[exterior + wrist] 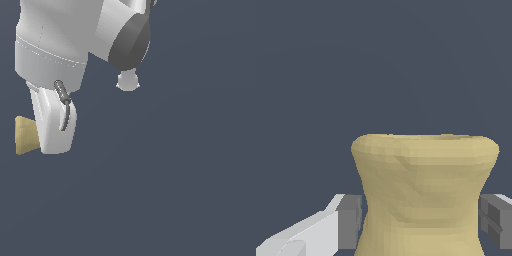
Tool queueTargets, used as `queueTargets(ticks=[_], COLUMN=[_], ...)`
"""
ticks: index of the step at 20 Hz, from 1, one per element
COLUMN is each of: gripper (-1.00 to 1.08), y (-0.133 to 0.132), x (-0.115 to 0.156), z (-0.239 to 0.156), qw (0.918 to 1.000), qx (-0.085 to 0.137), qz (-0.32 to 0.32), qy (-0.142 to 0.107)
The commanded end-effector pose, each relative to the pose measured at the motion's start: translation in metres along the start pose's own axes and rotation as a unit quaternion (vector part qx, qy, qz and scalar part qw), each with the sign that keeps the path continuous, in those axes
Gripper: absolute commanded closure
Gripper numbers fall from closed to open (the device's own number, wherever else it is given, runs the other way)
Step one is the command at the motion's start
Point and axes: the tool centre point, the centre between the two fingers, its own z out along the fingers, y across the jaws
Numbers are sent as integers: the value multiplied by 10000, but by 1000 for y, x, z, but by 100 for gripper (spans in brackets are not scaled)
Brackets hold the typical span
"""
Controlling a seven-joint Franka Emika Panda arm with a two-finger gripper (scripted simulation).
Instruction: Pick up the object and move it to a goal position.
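The small pale tan-yellow spool-shaped object [423, 195] sits between the white gripper [421, 220]'s grey pads [350, 221], which flank its pinched waist at nine and three o'clock; contact seems likely, though I cannot tell. Grasping looks underway; next, confirm the squeeze, then lift.

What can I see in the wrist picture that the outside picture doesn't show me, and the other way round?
Only the wrist view shows the tan spool's pinched waist and flared rim up close, with a grey finger pad at each side of it; whether the pads touch it I cannot tell.

Only the exterior view shows the white arm body, a thin grey cable on the finger, and a small white ball-like shape beyond.

Both show the spool at the gripper against a plain dark blue-grey background.
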Motion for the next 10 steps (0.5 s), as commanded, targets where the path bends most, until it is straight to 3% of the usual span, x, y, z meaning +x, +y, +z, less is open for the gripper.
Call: queueTargets(ticks=[1, 10], gripper=[108, 108], y=[1, 2], x=[6, 12], z=[-8, -17], qw=[9999, 9996], qx=[-42, -87], qz=[129, 248], qy=[72, 139])
